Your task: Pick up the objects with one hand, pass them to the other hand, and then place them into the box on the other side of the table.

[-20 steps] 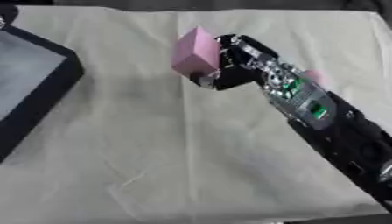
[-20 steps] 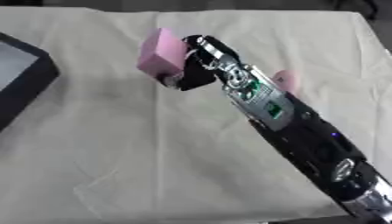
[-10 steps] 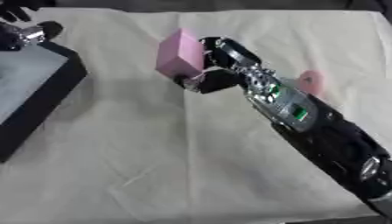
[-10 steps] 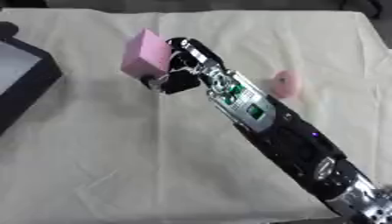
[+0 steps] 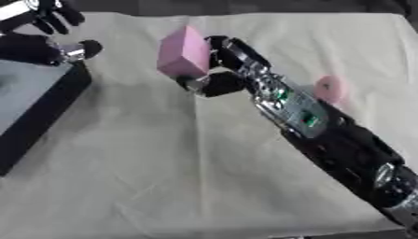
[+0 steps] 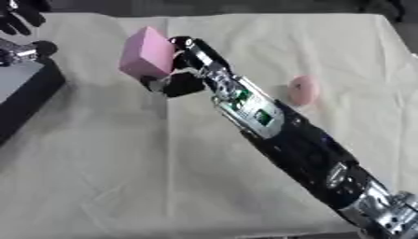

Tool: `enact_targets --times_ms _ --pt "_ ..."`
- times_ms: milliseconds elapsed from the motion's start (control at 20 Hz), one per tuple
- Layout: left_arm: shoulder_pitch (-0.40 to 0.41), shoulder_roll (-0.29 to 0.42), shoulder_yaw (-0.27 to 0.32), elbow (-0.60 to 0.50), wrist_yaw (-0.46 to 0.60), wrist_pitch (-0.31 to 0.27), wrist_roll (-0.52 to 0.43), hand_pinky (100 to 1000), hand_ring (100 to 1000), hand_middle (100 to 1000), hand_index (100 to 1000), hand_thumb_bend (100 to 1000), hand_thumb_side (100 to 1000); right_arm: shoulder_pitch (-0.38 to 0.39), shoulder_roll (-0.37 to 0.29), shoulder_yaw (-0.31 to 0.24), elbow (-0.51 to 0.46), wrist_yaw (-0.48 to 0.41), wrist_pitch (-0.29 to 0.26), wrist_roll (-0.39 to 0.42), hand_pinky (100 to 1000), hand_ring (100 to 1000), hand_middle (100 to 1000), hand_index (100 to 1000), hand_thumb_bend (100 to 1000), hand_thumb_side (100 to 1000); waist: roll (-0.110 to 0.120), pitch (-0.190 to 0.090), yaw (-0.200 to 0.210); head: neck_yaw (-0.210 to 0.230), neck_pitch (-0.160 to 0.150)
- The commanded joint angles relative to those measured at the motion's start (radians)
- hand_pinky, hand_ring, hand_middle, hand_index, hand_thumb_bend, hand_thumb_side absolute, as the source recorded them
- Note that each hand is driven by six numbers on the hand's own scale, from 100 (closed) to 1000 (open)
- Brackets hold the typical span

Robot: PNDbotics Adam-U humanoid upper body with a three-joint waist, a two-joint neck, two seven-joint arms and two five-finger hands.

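My right hand [image 5: 219, 70] holds a pink block [image 5: 184, 52] above the cream cloth, fingers behind it and the thumb curled under it. The right arm runs in from the lower right. At the top left my left hand [image 5: 47, 32] hovers over the far corner of the dark box [image 5: 37, 112], its fingers spread and holding nothing. A small pink rounded object [image 5: 329, 88] lies on the cloth to the right of the arm.
The dark box has a grey floor [image 5: 20, 93] and stands along the table's left edge. A cream cloth [image 5: 163, 163] covers the table, wrinkled in the middle and front.
My right hand has carried the pink block leftward toward the box. My left hand has come into view at the top left.
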Motion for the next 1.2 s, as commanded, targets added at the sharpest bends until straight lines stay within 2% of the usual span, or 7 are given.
enact_targets --times_ms 50,500,1200 --pt "-0.031 -0.004 -0.008 0.005 -0.021 -0.001 -0.002 812 760 769 851 505 567 -0.021 0.0 0.0 -0.003 -0.013 -0.018 -0.018 791 611 616 556 321 100 0.016 -0.042 0.002 -0.003 -0.002" --pt "-0.064 -0.064 -0.048 0.05 -0.107 -0.009 0.03 833 783 793 865 597 492 -0.022 0.012 0.016 -0.002 0.012 -0.036 -0.009 792 612 615 555 325 100 0.015 -0.041 0.007 -0.001 -0.002" --pt "-0.106 -0.149 -0.078 0.122 -0.246 -0.08 0.027 840 804 811 867 669 417 -0.035 0.021 0.033 -0.03 0.037 -0.049 0.022 790 612 615 555 332 100 0.016 -0.037 0.007 0.009 -0.002"
